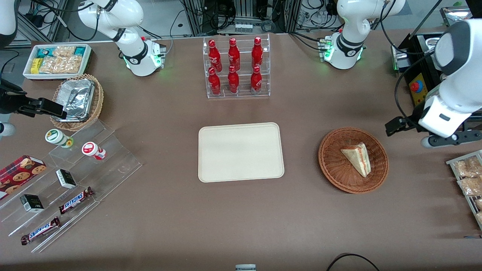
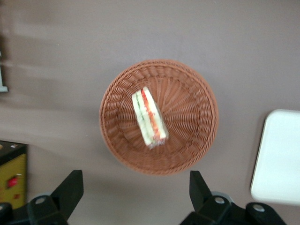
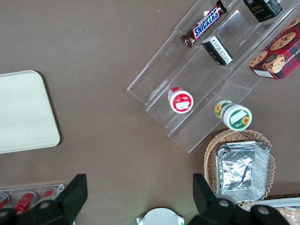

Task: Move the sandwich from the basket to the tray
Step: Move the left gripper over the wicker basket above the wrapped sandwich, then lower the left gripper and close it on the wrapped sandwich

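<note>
- Brown tabletop (image 1: 241,210) spreads wide, its end by the working arm cut off at the frame edge.
- The reddish-brown basket (image 1: 331,165) holds the sandwich (image 1: 357,158), lying on its side with the red and green layers showing.
- The tray (image 1: 241,152) sits bare, well apart from the basket, toward the parked arm's end.
- The gripper (image 2: 136,187) hangs above the table high over the basket, fingers (image 2: 70,187) spread wide, gripping nothing.
- In the front view, the arm's body hides only part of it.
</note>
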Robot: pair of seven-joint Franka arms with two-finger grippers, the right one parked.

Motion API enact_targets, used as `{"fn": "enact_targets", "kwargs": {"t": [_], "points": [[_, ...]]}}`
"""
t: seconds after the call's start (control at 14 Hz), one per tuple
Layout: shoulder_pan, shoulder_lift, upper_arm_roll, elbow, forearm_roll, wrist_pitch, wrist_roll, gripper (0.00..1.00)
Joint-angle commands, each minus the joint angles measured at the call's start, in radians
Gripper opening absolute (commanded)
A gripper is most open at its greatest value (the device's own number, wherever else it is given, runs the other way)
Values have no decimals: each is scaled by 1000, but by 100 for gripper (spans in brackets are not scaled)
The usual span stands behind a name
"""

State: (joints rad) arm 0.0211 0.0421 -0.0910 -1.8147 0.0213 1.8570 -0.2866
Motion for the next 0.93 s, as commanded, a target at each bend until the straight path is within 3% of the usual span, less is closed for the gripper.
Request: {"fn": "enact_targets", "kwargs": {"t": [0.0, 0.43, 0.86], "points": [[-1, -41, -13, -142, 17, 147, -164, 100], [-1, -41, -12, -380, 17, 439, -267, 100], [-1, 27, -15, -440, 17, 568, -327, 100]]}}
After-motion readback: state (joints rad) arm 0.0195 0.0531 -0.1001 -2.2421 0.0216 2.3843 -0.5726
